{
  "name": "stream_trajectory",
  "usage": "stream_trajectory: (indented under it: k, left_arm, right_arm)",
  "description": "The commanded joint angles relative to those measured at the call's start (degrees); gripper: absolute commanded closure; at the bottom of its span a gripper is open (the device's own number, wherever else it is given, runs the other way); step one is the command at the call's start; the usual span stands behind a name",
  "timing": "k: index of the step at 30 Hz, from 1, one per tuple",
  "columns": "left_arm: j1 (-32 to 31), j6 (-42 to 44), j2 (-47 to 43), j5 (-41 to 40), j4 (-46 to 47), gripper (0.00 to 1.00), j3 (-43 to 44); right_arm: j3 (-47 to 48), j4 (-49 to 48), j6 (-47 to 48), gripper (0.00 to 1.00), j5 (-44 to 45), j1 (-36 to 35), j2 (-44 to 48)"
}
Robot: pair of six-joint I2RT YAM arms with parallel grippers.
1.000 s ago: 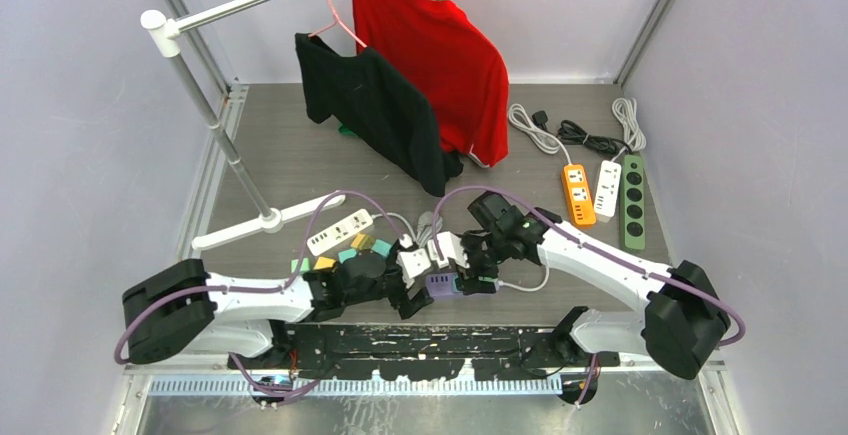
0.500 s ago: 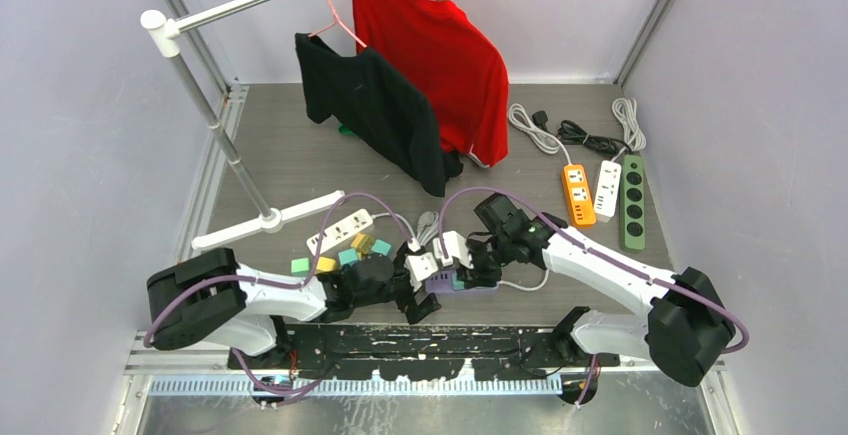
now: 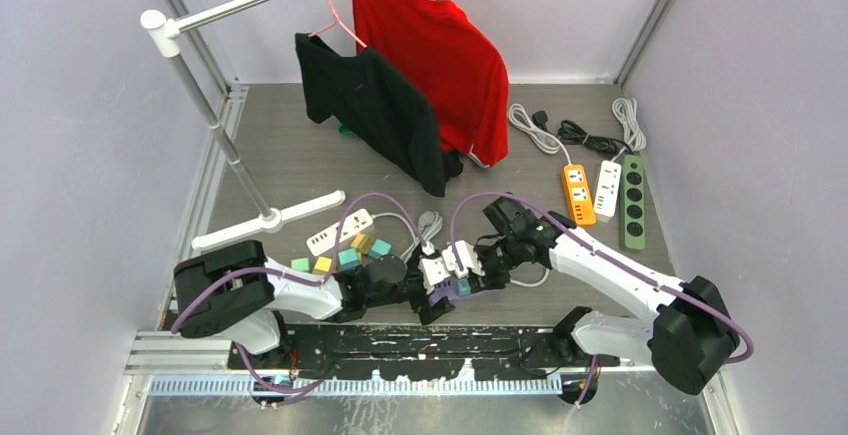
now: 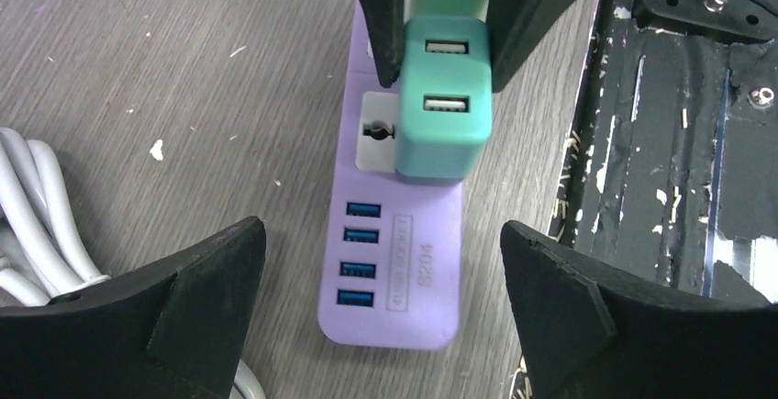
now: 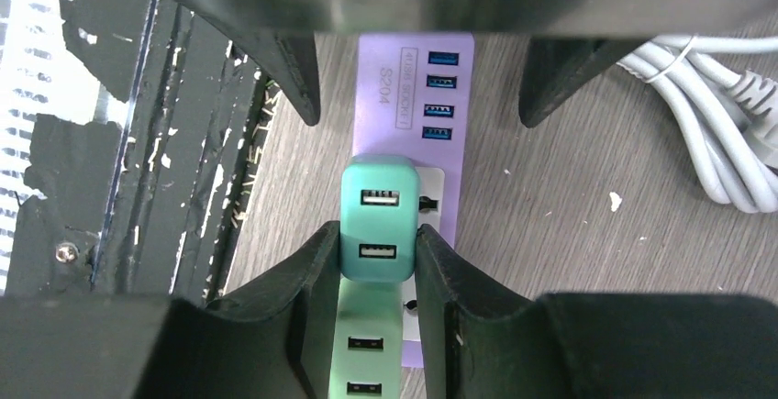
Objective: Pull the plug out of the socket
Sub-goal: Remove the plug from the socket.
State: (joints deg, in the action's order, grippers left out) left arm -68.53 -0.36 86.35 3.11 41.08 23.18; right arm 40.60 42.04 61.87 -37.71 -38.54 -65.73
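Grey wood-grain table (image 3: 300,165), near edge: a purple strip (image 4: 394,280) lies flat with a teal plug (image 4: 440,124) seated in it.
The right gripper (image 5: 376,266) is clenched on the plug's two sides. The left gripper (image 4: 381,243) hovers spread wide astride the strip's end, touching nothing. With the strip not pinned down, a pull would likely lift it along with the plug. The smooth plug could also slip out of the grip.

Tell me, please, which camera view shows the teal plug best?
The right wrist view: the plug sits centred, ports showing, pinched by the right gripper. The left wrist view shows it too, higher in frame. In the top view it is just a small teal block between the grippers.
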Motion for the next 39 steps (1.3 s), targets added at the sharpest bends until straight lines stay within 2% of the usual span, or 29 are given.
stream_trajectory:
  k: [1, 5, 12, 18, 22, 24, 27, 31, 35, 37, 39]
  left_arm:
    - [-0.11, 0.51, 1.15, -0.68, 6.66, 0.03, 1.95]
    - [-0.13, -0.38, 2.42, -1.18, 7.50, 0.04, 1.92]
    - [-0.11, -2.44, 3.99, -1.08, 7.31, 0.12, 1.27]
    - [-0.19, -3.15, 6.24, 0.07, 6.31, 0.24, 2.46]
    - [-0.20, -3.20, 6.73, 0.96, 3.07, 0.46, 3.55]
    - [-0.19, -3.53, 6.65, 0.61, 3.10, 0.64, 3.26]
    - [-0.17, -3.80, 6.55, 0.55, 2.86, 0.97, 3.05]
    - [-0.18, -3.95, 7.20, 1.59, 1.83, 1.00, 3.87]
    - [-0.18, -4.56, 8.61, 3.13, 0.89, 1.00, 3.96]
    - [-0.09, -5.40, 8.95, 3.14, 1.86, 1.00, 3.01]
    - [-0.10, -6.28, 9.22, 2.93, 3.53, 1.00, 1.73]
  right_arm:
    - [0.74, 0.87, 5.49, 0.85, -5.08, 0.37, 1.99]
    - [0.13, 0.93, 6.42, 0.86, -5.47, 0.49, 2.36]
    - [-1.08, -0.54, 4.18, 0.91, -5.96, 1.50, 3.07]
    - [-3.10, -7.40, 0.04, 0.96, -5.89, 2.75, 2.83]
    - [-2.69, -8.09, -0.96, 0.99, -7.14, 2.88, 2.44]
    - [-2.57, -7.88, -1.19, 0.99, -7.18, 2.89, 2.40]
    - [-2.57, -7.89, -2.26, 0.99, -8.56, 2.88, 2.45]
    - [-2.73, -13.05, -11.21, 0.99, -13.17, 2.81, 2.14]
    - [-2.07, -20.48, -20.24, 0.99, -13.17, 4.32, 1.92]
    - [-1.34, -19.80, -19.22, 0.99, -13.18, 6.30, 1.92]
    - [-0.84, -14.28, -12.11, 0.99, -12.50, 7.68, 2.04]
